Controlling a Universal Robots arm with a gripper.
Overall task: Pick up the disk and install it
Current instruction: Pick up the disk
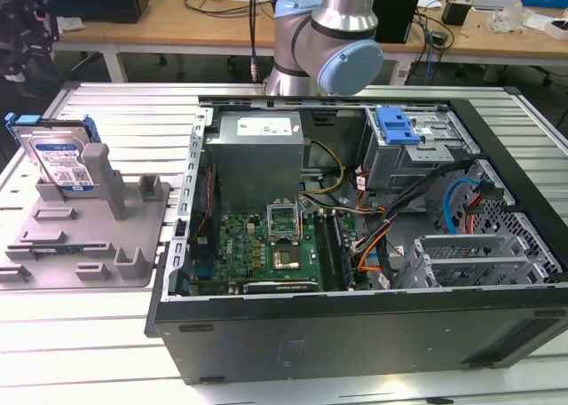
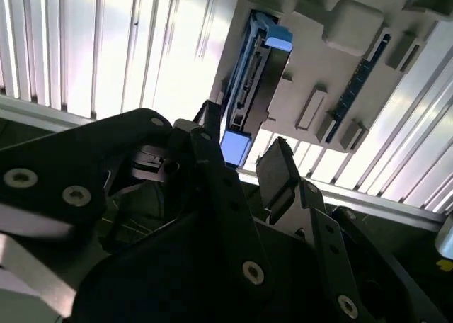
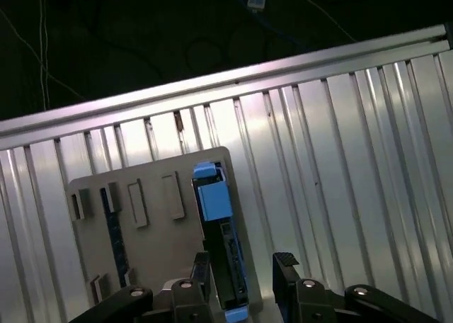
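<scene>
The disk [image 1: 60, 159] stands on edge in a grey holder [image 1: 89, 245] on the exterior view's left, its silver face and white-and-blue label framed by a blue carrier. Both wrist views look down on the disk [image 3: 218, 227] [image 2: 253, 75] edge-on. My gripper [image 3: 244, 270] [image 2: 241, 153] is open, well above the disk and not touching it. Its two black fingers [image 3: 286, 265] line up roughly over the disk's near end, with nothing held between them.
An open computer case [image 1: 355, 321] lies to the exterior view's right of the holder, with a motherboard [image 1: 266, 250], cables and a grey drive cage topped by a blue latch [image 1: 397, 125]. The arm's base [image 1: 324, 45] rises behind the case. A ribbed metal table [image 1: 133, 112] carries everything.
</scene>
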